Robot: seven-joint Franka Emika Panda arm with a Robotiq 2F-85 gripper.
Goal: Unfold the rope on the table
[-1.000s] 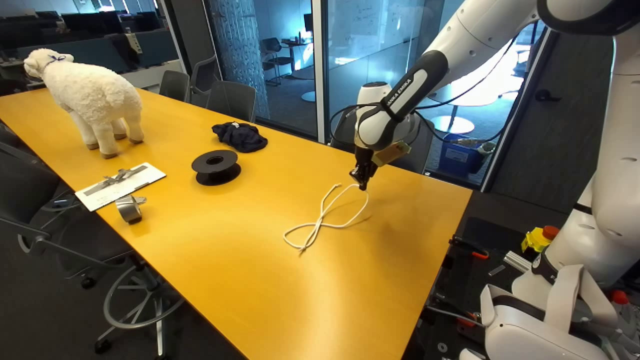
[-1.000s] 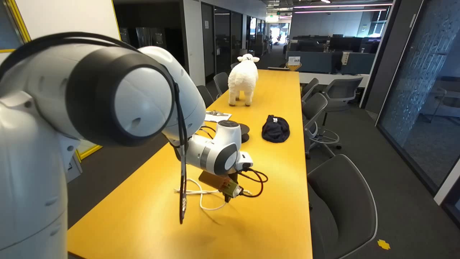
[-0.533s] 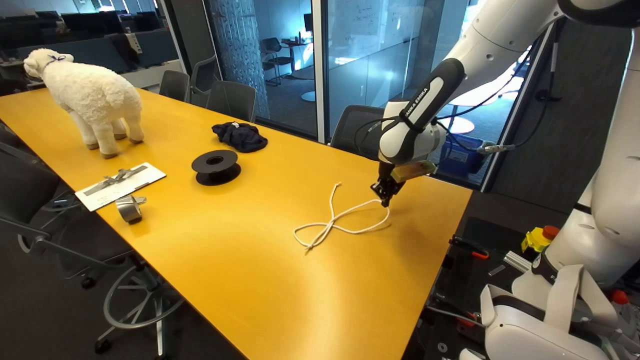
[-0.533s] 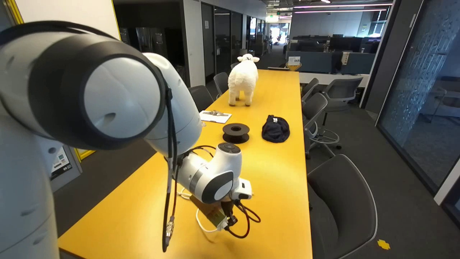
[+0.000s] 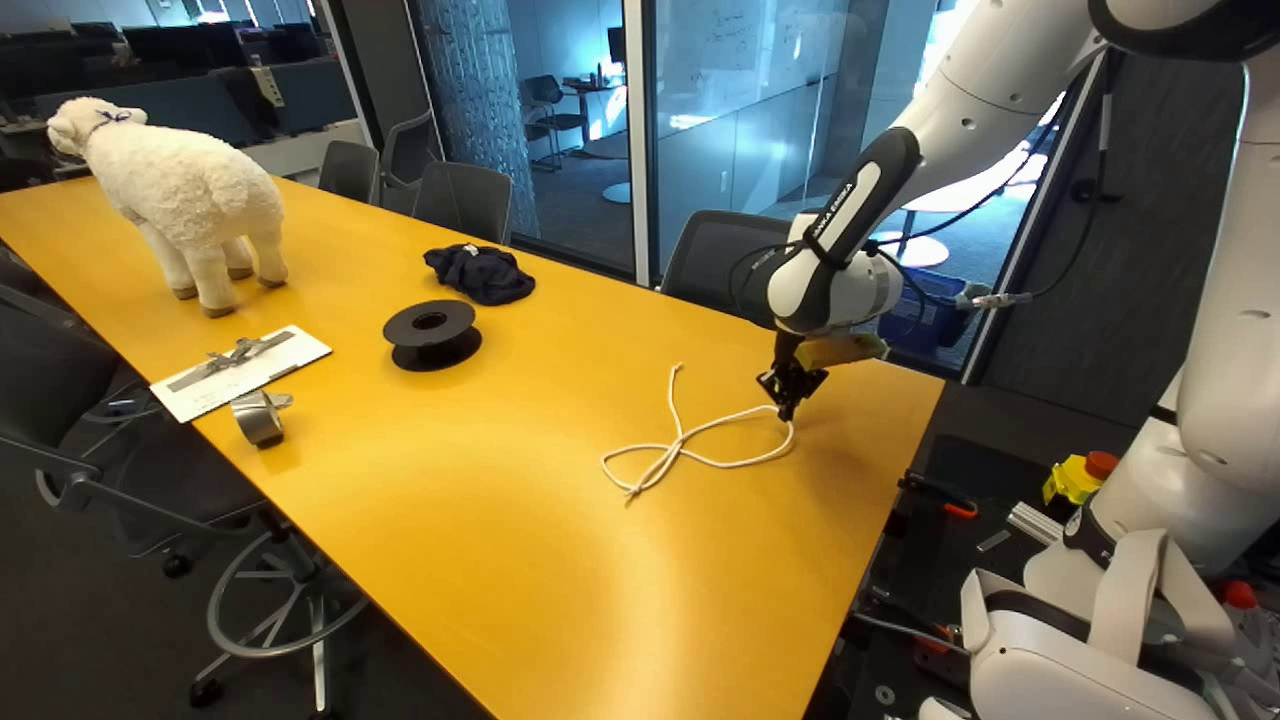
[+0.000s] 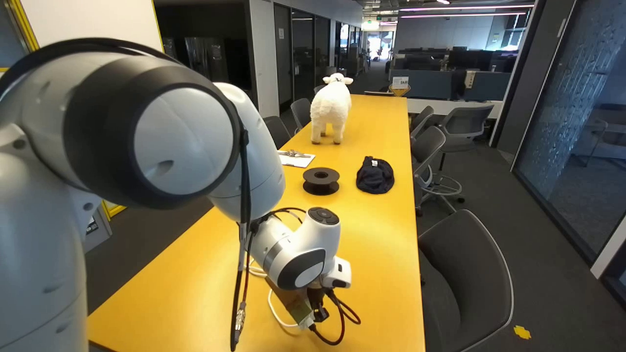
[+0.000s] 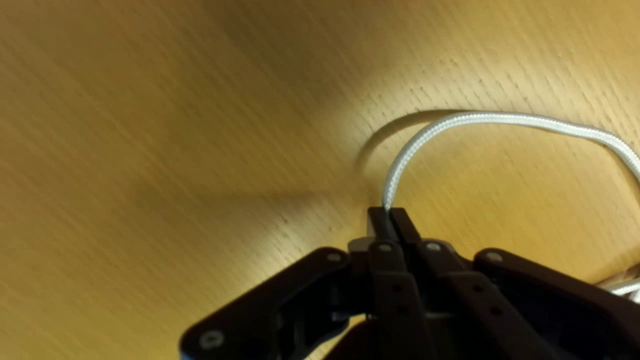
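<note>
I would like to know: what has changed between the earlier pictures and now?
The gripper moved toward the robot's end of the table, dragging most of the rope along. It kept the rope pinched; nothing was newly taken or let go. The spool, sheep and tape stayed where they were.
</note>
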